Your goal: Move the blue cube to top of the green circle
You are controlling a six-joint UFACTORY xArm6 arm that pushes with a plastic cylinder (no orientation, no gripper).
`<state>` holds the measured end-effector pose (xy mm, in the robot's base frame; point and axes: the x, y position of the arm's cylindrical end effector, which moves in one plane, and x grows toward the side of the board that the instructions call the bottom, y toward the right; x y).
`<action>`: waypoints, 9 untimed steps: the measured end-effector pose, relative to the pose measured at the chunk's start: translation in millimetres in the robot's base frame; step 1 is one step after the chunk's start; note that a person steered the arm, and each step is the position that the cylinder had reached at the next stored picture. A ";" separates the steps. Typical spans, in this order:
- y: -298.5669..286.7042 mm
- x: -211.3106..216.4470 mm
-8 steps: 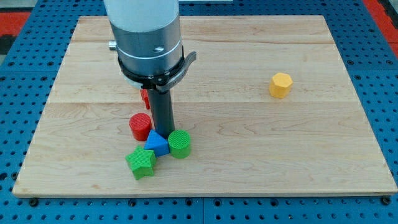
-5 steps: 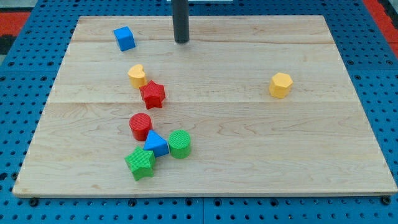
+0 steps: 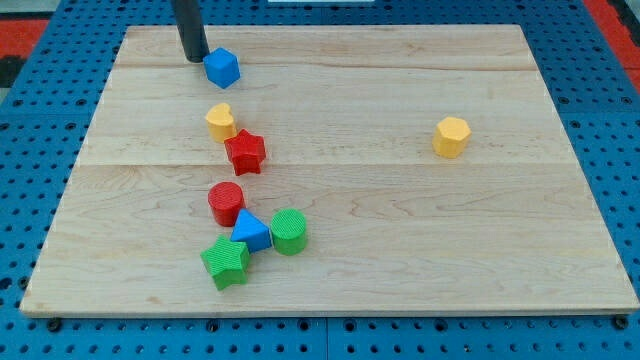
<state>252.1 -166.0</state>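
Camera view: my tip (image 3: pixel 196 58) sits near the board's (image 3: pixel 400 250) top-left, just left of the blue cube (image 3: pixel 222 68), seemingly touching it; I have no gripper, only the rod; green circle (image 3: pixel 289 231) lies well below, touching a blue triangle (image 3: pixel 252 232); green star (image 3: pixel 227 261), red cylinder (image 3: pixel 226 203), red star (image 3: pixel 245 152), yellow heart (image 3: pixel 221 121) nearby; yellow hexagon (image 3: pixel 451 136) far right.

Blue cube (image 3: pixel 222 67), green circle (image 3: pixel 289 231), red star (image 3: pixel 245 152), yel. hexagon (image 3: pixel 451 136), dk rod.

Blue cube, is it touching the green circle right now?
No, the blue cube sits near the view's top, far from the green circle.
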 end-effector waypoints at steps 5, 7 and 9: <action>-11.8 17.4; 52.1 54.1; 69.9 61.9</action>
<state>314.0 -96.1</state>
